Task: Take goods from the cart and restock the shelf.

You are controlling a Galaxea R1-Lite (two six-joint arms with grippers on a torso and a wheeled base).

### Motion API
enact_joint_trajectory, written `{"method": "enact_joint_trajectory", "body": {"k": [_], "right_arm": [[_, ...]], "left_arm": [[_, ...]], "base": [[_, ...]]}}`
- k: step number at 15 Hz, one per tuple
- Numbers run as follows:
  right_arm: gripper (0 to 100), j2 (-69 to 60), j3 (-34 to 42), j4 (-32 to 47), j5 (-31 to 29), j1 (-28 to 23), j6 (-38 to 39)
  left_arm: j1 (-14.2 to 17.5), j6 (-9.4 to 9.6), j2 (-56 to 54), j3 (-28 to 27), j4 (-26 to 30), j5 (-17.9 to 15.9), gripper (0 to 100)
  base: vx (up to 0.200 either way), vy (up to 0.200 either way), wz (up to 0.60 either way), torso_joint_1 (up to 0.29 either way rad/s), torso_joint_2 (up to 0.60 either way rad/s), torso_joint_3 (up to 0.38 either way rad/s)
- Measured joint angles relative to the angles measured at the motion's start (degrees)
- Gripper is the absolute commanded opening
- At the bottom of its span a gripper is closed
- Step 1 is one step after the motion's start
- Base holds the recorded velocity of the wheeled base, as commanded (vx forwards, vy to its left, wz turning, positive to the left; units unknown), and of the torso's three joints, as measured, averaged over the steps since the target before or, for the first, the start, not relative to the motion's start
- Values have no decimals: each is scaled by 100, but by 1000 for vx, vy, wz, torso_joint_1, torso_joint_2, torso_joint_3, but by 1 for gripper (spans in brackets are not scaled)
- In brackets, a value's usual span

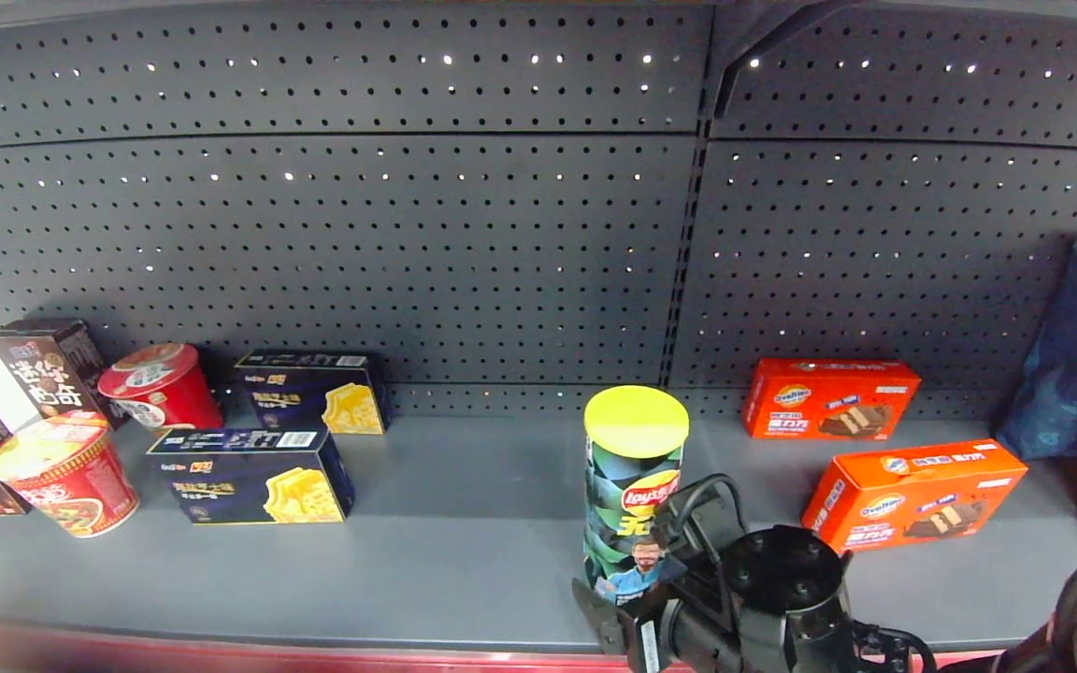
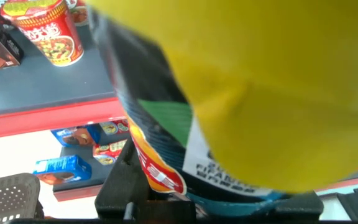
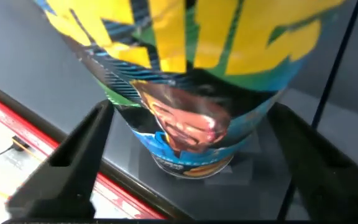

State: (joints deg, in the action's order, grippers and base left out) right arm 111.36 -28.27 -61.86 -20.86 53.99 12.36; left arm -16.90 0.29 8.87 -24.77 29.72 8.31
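Chip can (image 1: 634,467) upright on shelf (image 1: 464,523), near front edge, between blue boxes (image 1: 253,475) and orange boxes (image 1: 912,495), right pincer (image 3: 194,115) open around its lower part, left pincer (image 2: 210,196) gripping chip bag (image 2: 241,93) out before the shelf.

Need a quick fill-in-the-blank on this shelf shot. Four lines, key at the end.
1. The chip can on the shelf has a ____ lid.
2. The right hand is open around that can, which stands ____ rather than lying down.
3. On the robot's right of it lie two ____ boxes.
4. The left hand holds a ____ of chips.
Missing words: yellow; upright; orange; bag.
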Motion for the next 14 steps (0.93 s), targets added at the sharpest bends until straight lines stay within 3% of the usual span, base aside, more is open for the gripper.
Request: {"method": "enact_joint_trajectory", "body": {"k": [5, 10, 14], "right_arm": [[100, -166, 316, -39, -2, 13, -11], [100, -1134, 1496, -118, 11, 13, -62], [100, -1770, 1983, -41, 48, -557, -178]], "left_arm": [[0, -2, -194, -17, 150, 0, 0], [-7, 0, -227, -2, 145, 2, 0], [1, 2, -235, 7, 140, 0, 0]], "base": [[0, 0, 0, 0, 0, 0], [0, 0, 0, 0, 0, 0], [0, 0, 0, 0, 0, 0]]}}
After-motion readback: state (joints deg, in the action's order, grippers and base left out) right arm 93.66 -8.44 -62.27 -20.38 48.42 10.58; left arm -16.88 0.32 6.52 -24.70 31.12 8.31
